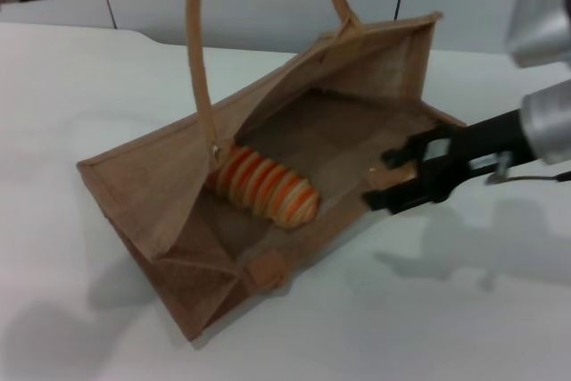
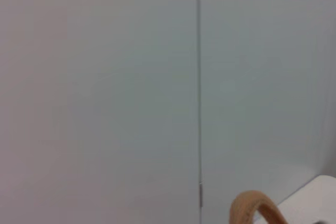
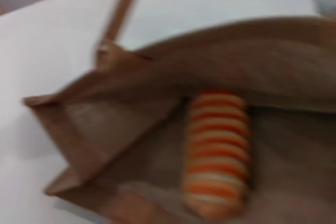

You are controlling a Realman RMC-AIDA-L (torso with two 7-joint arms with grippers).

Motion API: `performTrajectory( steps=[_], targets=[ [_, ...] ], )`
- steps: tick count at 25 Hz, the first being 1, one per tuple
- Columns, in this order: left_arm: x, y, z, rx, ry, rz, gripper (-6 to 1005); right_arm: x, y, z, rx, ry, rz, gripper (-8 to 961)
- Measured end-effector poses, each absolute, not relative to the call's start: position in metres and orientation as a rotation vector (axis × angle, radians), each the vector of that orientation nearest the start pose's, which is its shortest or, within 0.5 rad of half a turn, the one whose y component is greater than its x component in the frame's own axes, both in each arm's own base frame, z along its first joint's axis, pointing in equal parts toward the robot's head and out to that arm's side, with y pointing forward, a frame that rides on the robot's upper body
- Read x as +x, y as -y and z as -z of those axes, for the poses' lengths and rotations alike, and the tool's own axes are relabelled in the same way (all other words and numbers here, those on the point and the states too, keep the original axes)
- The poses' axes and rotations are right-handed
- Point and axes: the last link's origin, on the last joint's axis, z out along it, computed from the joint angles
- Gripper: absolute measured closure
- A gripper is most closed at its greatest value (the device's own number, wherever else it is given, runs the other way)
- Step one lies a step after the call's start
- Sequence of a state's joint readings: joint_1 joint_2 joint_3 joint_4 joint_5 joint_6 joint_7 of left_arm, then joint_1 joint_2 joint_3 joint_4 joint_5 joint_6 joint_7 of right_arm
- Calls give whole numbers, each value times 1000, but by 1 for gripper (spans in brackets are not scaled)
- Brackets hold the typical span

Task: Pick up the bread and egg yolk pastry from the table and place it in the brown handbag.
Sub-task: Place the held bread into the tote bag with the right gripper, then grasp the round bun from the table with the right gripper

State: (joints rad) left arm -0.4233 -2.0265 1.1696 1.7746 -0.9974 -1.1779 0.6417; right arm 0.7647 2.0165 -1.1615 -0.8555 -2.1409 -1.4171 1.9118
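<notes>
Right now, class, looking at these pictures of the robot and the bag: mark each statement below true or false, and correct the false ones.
1. The bread lies inside the brown handbag. True.
2. The right pincer is at the bag's open mouth. True.
3. The bread is plain white. False: it has orange and cream stripes.
4. The bag stands upright. False: it lies on its side on the table.
5. The left pincer is seen gripping the bread. False: it is not in view.

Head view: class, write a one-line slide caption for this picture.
Striped bread lies inside the open brown handbag while the right gripper reaches over its rim.
</notes>
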Motion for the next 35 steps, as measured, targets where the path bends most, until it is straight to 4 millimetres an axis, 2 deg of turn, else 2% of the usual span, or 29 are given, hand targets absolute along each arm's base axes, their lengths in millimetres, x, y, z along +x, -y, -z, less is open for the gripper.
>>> performTrajectory(
  steps=[5, 11, 16, 23, 35],
  targets=[
    [-114, -367, -135, -2221, 596, 498, 884, 194, -394, -8, -2847, -642, -10, 134],
    [-117, -362, -146, -2182, 587, 507, 885, 207, -402, -13, -2761, -664, 47, 139],
    [-117, -361, -146, -2185, 588, 503, 885, 206, -410, -6, -2738, -653, 48, 143],
    [-113, -362, -144, -2197, 576, 504, 884, 198, -423, 26, -2752, -648, 112, 149],
    [-111, -362, -145, -2198, 568, 505, 884, 204, -426, 32, -2722, -672, 124, 159]
  ],
)
